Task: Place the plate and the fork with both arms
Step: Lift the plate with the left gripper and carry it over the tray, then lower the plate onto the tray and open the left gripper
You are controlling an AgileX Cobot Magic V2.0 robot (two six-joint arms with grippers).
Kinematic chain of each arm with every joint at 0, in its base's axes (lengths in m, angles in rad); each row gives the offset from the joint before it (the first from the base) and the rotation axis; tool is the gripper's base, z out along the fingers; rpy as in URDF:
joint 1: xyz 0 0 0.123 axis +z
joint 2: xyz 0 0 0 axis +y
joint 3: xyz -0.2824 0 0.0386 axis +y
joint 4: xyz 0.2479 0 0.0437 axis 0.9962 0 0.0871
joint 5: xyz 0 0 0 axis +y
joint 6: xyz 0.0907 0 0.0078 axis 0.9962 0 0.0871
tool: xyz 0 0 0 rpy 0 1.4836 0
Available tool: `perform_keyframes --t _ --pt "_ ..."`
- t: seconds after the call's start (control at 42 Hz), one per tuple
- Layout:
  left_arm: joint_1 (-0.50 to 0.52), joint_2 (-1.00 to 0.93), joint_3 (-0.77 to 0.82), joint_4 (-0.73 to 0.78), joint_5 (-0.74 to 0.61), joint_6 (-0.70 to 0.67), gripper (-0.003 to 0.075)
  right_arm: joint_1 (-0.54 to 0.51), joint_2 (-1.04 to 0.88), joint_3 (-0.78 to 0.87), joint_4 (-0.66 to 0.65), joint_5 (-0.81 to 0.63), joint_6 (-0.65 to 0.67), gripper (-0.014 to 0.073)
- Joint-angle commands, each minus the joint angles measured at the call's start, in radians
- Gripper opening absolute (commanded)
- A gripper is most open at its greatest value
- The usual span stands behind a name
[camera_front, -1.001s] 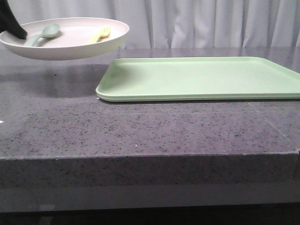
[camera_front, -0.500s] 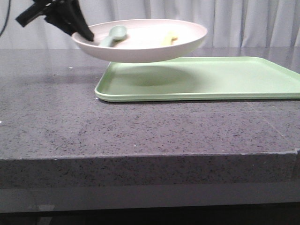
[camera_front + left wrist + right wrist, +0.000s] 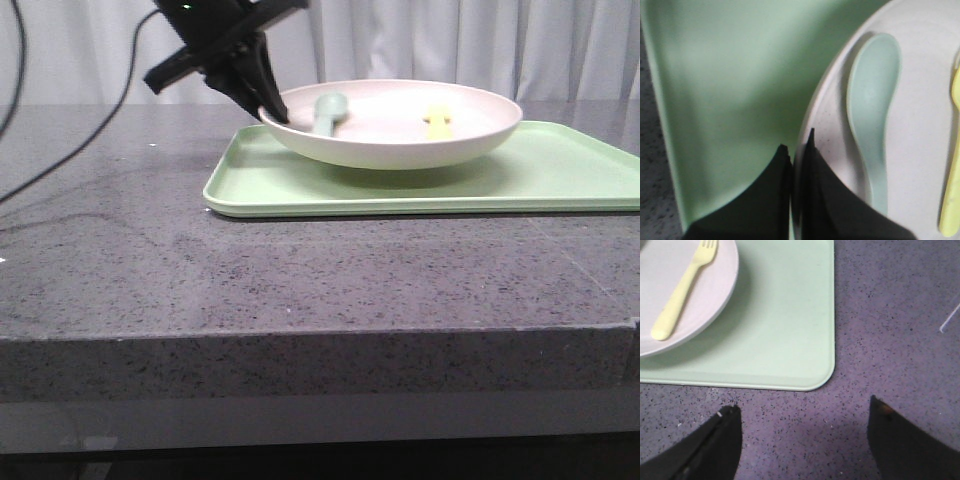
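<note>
Left wrist view gives us the left gripper [image 3: 797,150] clamped on the rim of the plate [image 3: 925,105], one black finger on either side of the rim; the front view shows that grip only as a dark shape at the plate's left rim. Just inside lies a grey-green spoon [image 3: 872,100], and beyond it the yellow fork [image 3: 952,165]. From the front, we see the plate over the middle of the green tray [image 3: 560,180], near the worktop's [image 3: 300,280] far edge; contact underneath we cannot tell. Only the right wrist view shows the right gripper [image 3: 802,440], spread wide above bare worktop beside a tray corner.
</note>
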Motion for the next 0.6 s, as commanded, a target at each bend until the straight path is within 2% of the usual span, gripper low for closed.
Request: perform_keyframes --t 0.0,0.167,0.405,0.453,0.572 --pt "-0.039 -0.040 -0.080 0.016 -0.057 -0.086 -0.0018 -0.005 -0.005 -0.032 -0.002 -0.069 -0.003 0.0549" --pt "-0.069 -0.033 -0.090 0.052 -0.096 -0.123 -0.0018 -0.005 -0.005 -0.032 -0.002 -0.069 -0.003 0.0549" --pt "-0.074 -0.033 -0.090 0.048 -0.057 -0.123 -0.0013 -0.005 -0.005 -0.032 -0.002 -0.069 -0.003 0.0549" --pt "-0.074 -0.033 -0.090 0.048 -0.050 -0.123 0.0000 -0.005 -0.005 -0.032 -0.002 -0.069 -0.003 0.0549" --pt "-0.074 -0.033 -0.090 0.043 -0.044 -0.123 0.0092 -0.005 -0.005 -0.032 -0.002 -0.069 -0.003 0.0549"
